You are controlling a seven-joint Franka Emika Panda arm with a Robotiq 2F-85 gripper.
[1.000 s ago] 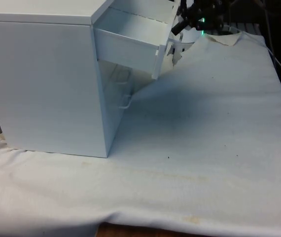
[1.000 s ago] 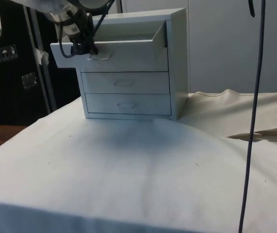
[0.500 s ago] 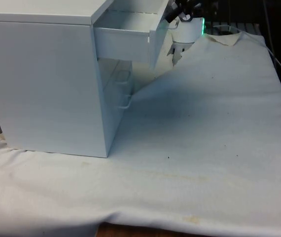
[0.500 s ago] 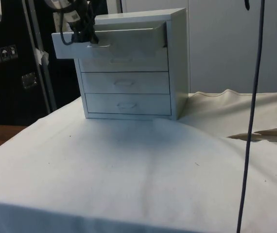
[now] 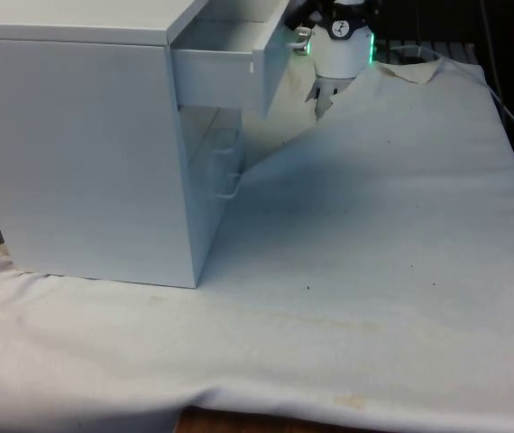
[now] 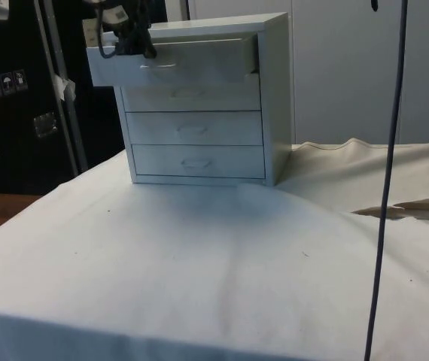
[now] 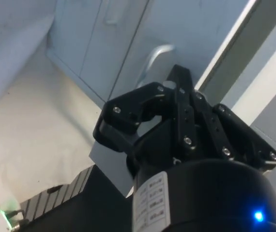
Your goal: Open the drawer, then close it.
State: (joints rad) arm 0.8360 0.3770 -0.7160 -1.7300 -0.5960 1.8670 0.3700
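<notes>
A white chest of drawers (image 5: 86, 135) stands on the cloth at the front view's left. Its top drawer (image 5: 221, 77) sticks out part of the way, seen as well in the side view (image 6: 177, 64). My black gripper (image 6: 132, 47) is up against the drawer's front panel, close beside the metal handle (image 6: 156, 66). In the wrist view the gripper (image 7: 179, 79) has its fingers together with nothing between them, tips at the panel, and the curved handle (image 7: 152, 58) lies just to one side. From the front, the gripper (image 5: 304, 27) sits just beyond the drawer front.
The three lower drawers (image 6: 192, 128) (image 6: 196, 162) are shut. A dark cable (image 6: 386, 188) hangs down in the side view. The cloth is rumpled into a fold (image 6: 403, 203) beside the chest. The wooden table edge (image 5: 239, 422) shows at the near side.
The top drawer has slid back into the chest a little way. My gripper has travelled with its front panel, staying against it.
</notes>
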